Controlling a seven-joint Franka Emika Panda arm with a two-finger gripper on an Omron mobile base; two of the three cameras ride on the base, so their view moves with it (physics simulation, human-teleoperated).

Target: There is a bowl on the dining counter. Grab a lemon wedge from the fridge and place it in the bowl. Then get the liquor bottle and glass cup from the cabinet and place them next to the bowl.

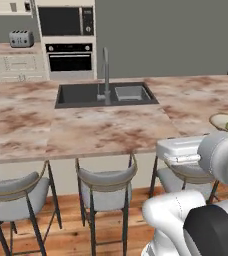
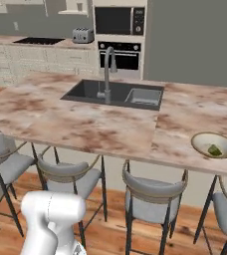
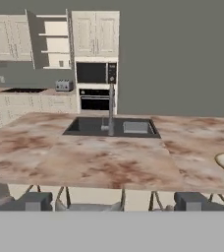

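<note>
The counter (image 2: pixel 85 127) is seen stretching across all three views, beige stone with brown marbling, with a dark sink (image 2: pixel 116 93) set into it and a tall grey tap (image 2: pixel 107 74) standing at the sink's near edge. The bowl (image 2: pixel 213 145) is parked near the counter's right end, close to the front edge, well apart from the sink. A small olive-green lemon wedge (image 2: pixel 214 150) can be made out lying inside it. In the left base view the same bowl (image 1: pixel 227 121) is tucked just behind the arm's white elbow.

The tool (image 3: pixel 112 203) is held wide apart with nothing between its fingers (image 3: pixel 34 202), which poke up at the bottom of the hand view, level with the counter's front edge.

Grey-cushioned stools (image 2: pixel 153 196) are lined up under the front overhang. Behind the counter, a built-in oven (image 2: pixel 119 54) with a microwave (image 2: pixel 119 20) above it is seen, a toaster (image 2: pixel 82 35) on the back worktop, and cream cabinets (image 3: pixel 94 33) up top in the hand view, next to open shelves (image 3: pixel 54 44).
</note>
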